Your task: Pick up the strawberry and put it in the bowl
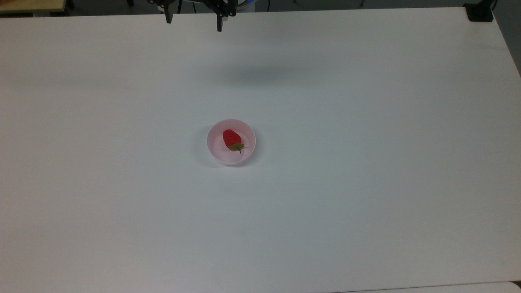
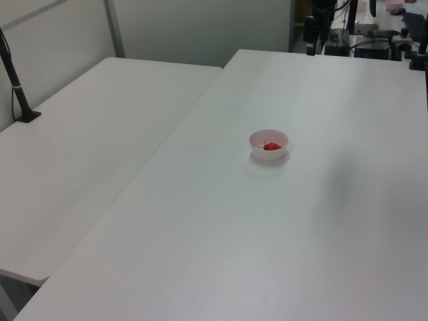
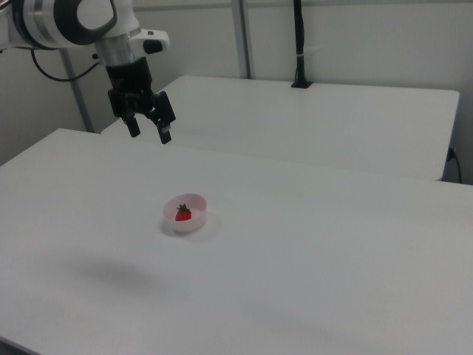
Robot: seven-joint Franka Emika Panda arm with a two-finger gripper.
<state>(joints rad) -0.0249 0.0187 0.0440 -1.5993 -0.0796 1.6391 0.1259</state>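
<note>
The red strawberry (image 1: pixel 231 140) with its green cap lies inside the pale pink bowl (image 1: pixel 215 152) in the middle of the white table; the strawberry (image 3: pixel 182 214) rests in the bowl (image 3: pixel 194 225) in the right view, and the strawberry (image 2: pixel 272 146) in the bowl (image 2: pixel 257 152) in the left view. My gripper (image 3: pixel 150 135) hangs high above the table, well away from the bowl, open with nothing between its fingers. In the top view the gripper (image 1: pixel 193 22) reaches in from the upper edge. The left view has the gripper (image 2: pixel 311 33) at the far end of the table.
The white table (image 1: pixel 366 162) spreads bare around the bowl. A second white table (image 2: pixel 87 134) adjoins it at the left view's left, with a black post (image 2: pixel 17 87) clamped to it. A dark block (image 1: pixel 479 12) sits at the top view's upper right corner.
</note>
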